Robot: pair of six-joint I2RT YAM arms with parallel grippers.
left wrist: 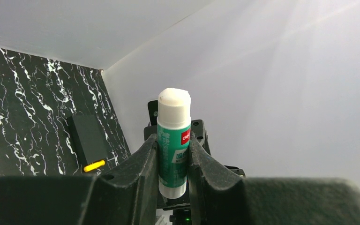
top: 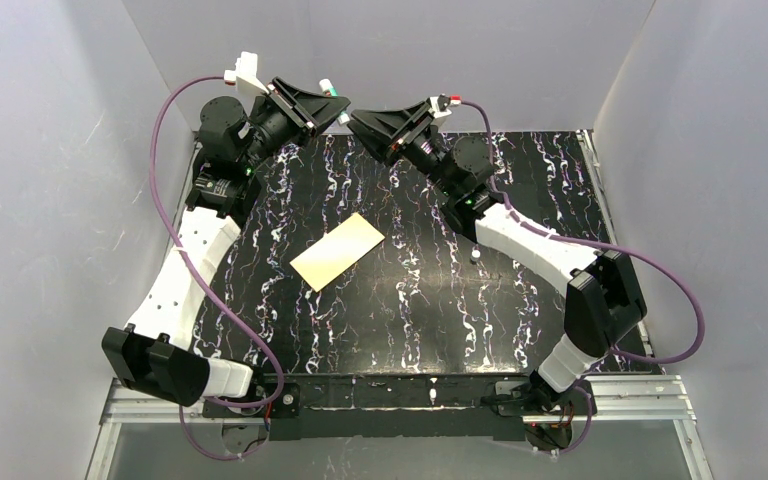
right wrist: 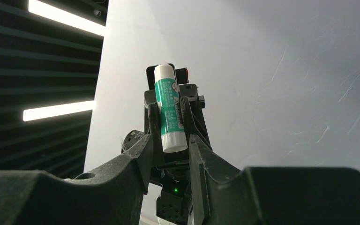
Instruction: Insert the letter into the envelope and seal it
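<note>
The cream-tan envelope (top: 338, 251) lies flat on the black marbled table, left of centre. I cannot see its flap. The letter is not in view. My left gripper (top: 335, 102) is raised at the back and is shut on a green and white glue stick (left wrist: 173, 122), whose white top points up. My right gripper (top: 362, 122) faces it closely, open. In the right wrist view the glue stick (right wrist: 168, 103) sits just beyond my open right fingers (right wrist: 194, 154), its white base level with their tips. I cannot tell whether they touch it.
A small white object (top: 475, 255) lies on the table near the right forearm. White walls enclose the table on three sides. A black block with a yellow mark (left wrist: 88, 140) lies towards the right wall.
</note>
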